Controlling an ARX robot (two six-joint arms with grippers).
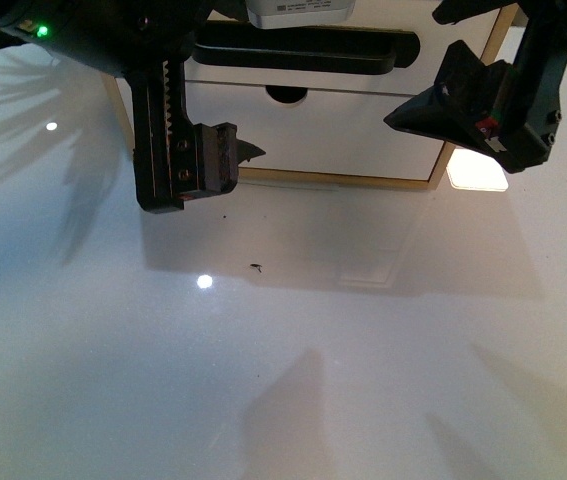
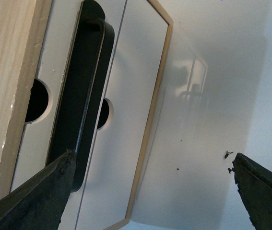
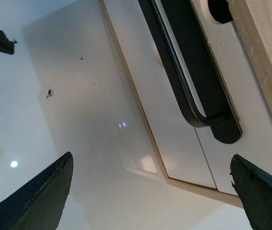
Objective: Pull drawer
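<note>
Both grippers hang with fingers spread wide and nothing between them: the left gripper (image 2: pixel 152 158) before the left end of the cabinet, the right gripper (image 3: pixel 151 160) before its right end. Beneath them a glossy white table (image 1: pixel 363 380) fills the near part of the scene. At its far edge stands a light-wood cabinet (image 1: pixel 333 180). The drawer (image 3: pixel 258 143) sits in the upper slot, its white front seemingly level with the plain white front (image 1: pixel 363 130) below it. Its long black bar handle (image 1: pixel 303 48) runs left to right between the two grippers. Whether the left finger touches the bar's end cannot be told. A dark speck (image 1: pixel 256 266) lies on the table, near the left gripper.
</note>
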